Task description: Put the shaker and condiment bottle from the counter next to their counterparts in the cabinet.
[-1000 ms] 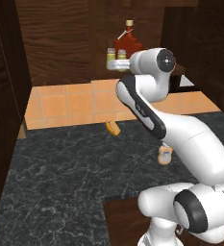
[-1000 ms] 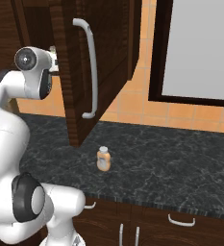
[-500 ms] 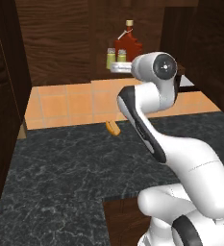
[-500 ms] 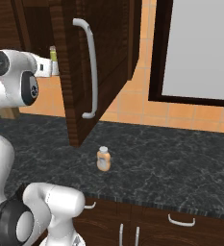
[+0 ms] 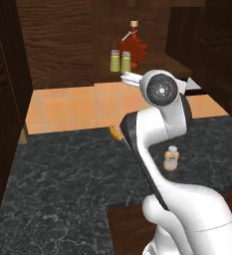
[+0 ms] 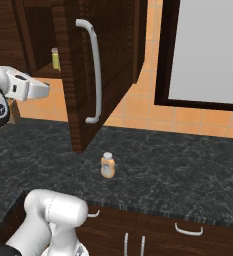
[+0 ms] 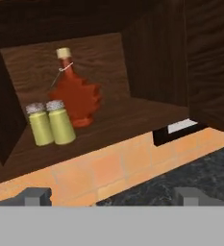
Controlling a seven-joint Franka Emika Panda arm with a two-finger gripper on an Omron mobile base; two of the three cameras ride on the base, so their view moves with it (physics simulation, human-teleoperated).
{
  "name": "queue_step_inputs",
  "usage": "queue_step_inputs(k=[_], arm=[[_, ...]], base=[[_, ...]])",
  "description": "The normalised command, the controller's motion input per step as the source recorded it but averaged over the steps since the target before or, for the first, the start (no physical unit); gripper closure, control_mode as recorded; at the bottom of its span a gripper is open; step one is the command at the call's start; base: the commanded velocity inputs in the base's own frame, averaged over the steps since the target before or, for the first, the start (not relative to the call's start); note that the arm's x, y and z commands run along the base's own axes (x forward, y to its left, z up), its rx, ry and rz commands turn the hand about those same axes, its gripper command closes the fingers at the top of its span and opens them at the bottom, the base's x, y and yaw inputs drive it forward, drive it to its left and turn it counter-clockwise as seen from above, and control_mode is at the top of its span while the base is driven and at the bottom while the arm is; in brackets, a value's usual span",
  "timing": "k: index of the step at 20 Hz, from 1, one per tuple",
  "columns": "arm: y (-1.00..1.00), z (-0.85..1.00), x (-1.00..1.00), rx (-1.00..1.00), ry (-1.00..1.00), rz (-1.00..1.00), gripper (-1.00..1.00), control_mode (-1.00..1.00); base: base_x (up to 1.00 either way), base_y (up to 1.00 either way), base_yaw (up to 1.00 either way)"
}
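Now, in the cabinet (image 7: 156, 57), on the recessed shelf (image 7: 118, 127): two yellow-green, grey-capped shakers (image 7: 51, 122) side by side, just beside a red maple-leaf bottle (image 7: 75, 93) with a tan stopper. Down on the black veined bench (image 6: 188, 170), well apart from the shelf: a peach-tan condiment bottle (image 6: 107, 165), pale cap, upright. Empty gripper (image 7: 113, 196) below the shelf, fingers spread wide, clamped on nothing.
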Motion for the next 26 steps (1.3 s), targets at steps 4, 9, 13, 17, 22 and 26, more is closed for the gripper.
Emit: queue_step_inputs(k=[4,9,13,17,22,26], arm=[[-0.26,-0.19,-0.79,0.08,0.0,-0.32,-1.0,-1.0],[-0.24,-0.5,-0.48,0.05,0.05,-0.32,-1.0,-1.0],[-0.18,-0.71,-0.01,0.01,0.07,-0.29,-1.0,-1.0],[-0.3,-0.75,-0.04,0.01,0.02,-0.27,-1.0,-1.0],[-0.25,-0.81,-0.14,0.0,0.0,-0.19,-1.0,-1.0],[-0.31,-0.76,-0.02,0.0,0.0,-0.15,-1.0,-1.0]], base=[[0.0,0.0,0.0],[0.0,0.0,0.0],[0.0,0.0,0.0],[0.0,0.0,0.0],[0.0,0.0,0.0],[0.0,0.0,0.0]])
